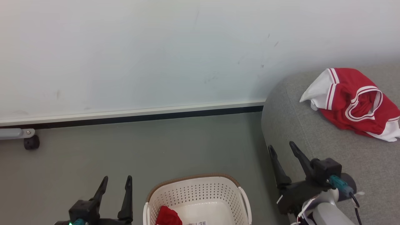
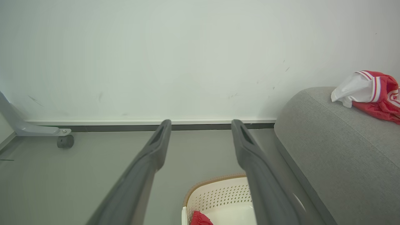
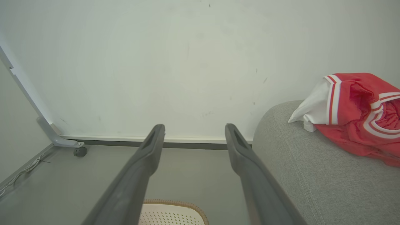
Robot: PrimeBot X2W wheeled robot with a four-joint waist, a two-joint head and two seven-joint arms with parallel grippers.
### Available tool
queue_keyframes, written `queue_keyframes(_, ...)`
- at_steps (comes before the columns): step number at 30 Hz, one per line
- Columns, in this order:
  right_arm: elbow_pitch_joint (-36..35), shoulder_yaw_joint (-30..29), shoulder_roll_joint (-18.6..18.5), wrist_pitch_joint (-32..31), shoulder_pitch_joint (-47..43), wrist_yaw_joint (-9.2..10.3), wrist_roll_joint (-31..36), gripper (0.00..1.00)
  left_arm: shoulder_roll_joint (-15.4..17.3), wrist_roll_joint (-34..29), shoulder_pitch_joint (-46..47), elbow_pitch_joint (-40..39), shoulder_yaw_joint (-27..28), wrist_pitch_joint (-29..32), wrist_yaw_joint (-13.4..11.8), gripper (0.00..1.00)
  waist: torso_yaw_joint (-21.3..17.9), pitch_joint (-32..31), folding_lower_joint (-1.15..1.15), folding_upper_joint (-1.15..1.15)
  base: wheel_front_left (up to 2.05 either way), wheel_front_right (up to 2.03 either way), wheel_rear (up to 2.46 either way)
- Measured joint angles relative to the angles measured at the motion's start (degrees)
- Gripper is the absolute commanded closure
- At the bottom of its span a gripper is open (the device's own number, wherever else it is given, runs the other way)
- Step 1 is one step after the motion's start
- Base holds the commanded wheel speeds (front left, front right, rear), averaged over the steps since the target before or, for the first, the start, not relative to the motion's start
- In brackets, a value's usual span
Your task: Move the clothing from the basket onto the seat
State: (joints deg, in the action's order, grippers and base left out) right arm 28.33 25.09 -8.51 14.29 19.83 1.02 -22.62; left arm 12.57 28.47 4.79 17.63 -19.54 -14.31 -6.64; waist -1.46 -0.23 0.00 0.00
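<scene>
Grey seat point(image 1: 337, 143) bears red clothing point(image 1: 353, 103); left fingers point(image 1: 127, 200) and right fingers point(image 1: 276, 165) gape empty

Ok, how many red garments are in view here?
2. One garment lies crumpled on the grey seat at the right. The other, a red bundle, sits in the basket, at its left, cut by the head view's bottom edge; more may be hidden there.

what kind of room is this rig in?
Probably a lab mock-up of a living-room corner: a grey sofa seat against a bare scuffed wall, a laundry basket on plain grey floor, and a castered equipment leg.
</scene>
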Motion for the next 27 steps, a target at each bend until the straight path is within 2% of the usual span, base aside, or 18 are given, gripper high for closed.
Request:
queue_keyframes(7, -6.32, -1.52, -0.94, 0.00, -6.41, 1.54, 0.32, 0.00, -0.14, -1.54, -3.26, -3.64, 2.32, 0.00, -0.42, 0.00, 0.48, -0.91, 0.01, 0.01, 0.00, 0.00, 0.00)
queue_keyframes(27, -17.45, -4.13, -1.92, 0.01, -16.25, 3.60, 1.46, 0.00, -1.46, -4.98, -8.41, -8.01, 7.53, 0.00, -0.47, 0.00, 0.81, -2.02, 0.00, 0.01, 0.00, 0.00, 0.00)
